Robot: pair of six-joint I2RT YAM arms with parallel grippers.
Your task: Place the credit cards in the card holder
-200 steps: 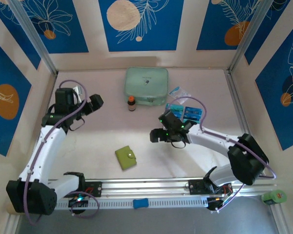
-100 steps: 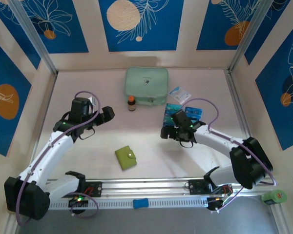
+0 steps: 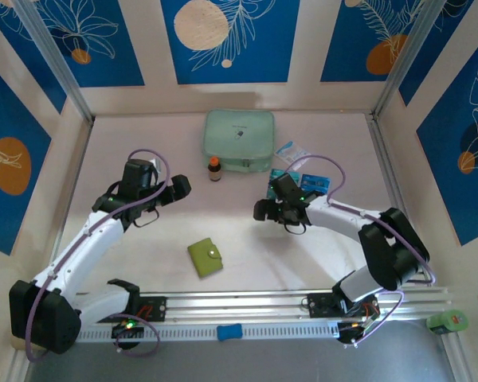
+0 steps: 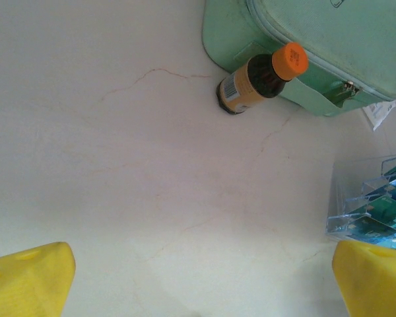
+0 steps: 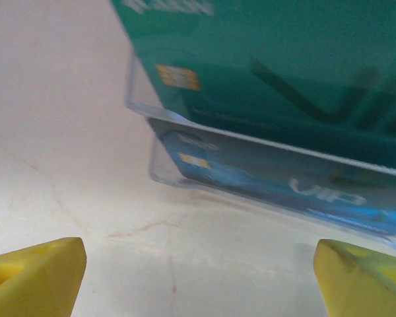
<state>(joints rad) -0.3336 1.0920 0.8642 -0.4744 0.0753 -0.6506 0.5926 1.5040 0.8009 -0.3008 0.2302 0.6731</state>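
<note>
**Cards-into-wallet job: basically nothing done yet**

Overhead cam: the card holder [image 3: 205, 257] lies shut on the table near the front rail, olive green with its silver snap facing up. Neither arm touches it. The credit cards [image 3: 296, 180] sit well apart from it at the back right, near the mint-green zip case [image 3: 239, 140]. The right gripper [image 3: 280, 191] is right at the cards and carries nothing. The left gripper [image 3: 178, 188] hovers over bare table, left of the little bottle [image 3: 214, 169], and is also empty.

Left wrist cam: the left gripper [image 4: 198, 284] has its jaws spread wide with only tabletop between them. The cards [image 4: 376, 211] poke in at the right edge, inside clear sleeves.

Right wrist cam: the right gripper [image 5: 198, 277] also has its jaws wide apart, low over the table, with the cards [image 5: 270, 99] close and dead ahead. There's a teal card on top and a blue one under it. Both have a gold chip and "VIP" print, dark on the teal one and pale on the blue, and each is in clear plastic (slippery to pinch, I'd guess).

My read: no card is in yet, the wallet needs opening, and every step is left to do.
</note>
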